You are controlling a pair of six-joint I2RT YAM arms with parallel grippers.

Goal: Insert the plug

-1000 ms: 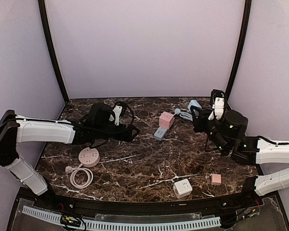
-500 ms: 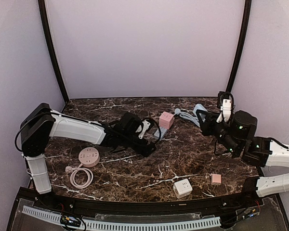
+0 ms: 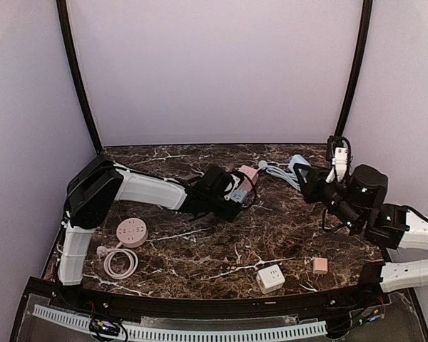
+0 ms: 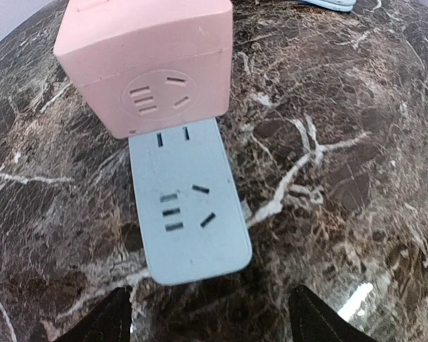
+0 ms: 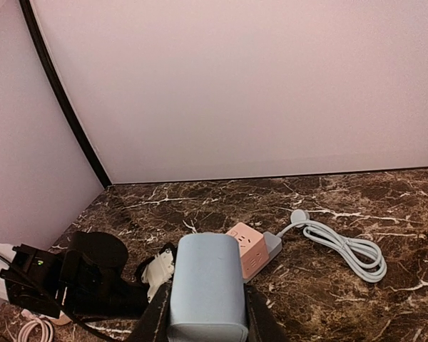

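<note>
Blue plug (image 5: 205, 278) tight in R gripper (image 5: 205, 320); L gripper (image 4: 210, 317) wide, empty, over strip (image 4: 189, 214).

Left arm (image 3: 150, 189) isn't stretched over the far-left side anymore. It swings right across the table, and the left gripper (image 3: 237, 192) now sits in the middle, right at the grey-blue power strip (image 4: 189, 206) beside the pink cube socket (image 4: 146, 60). The right gripper (image 3: 304, 177) drifts a little further right, taking its light blue block (image 5: 207, 285) along.
</note>
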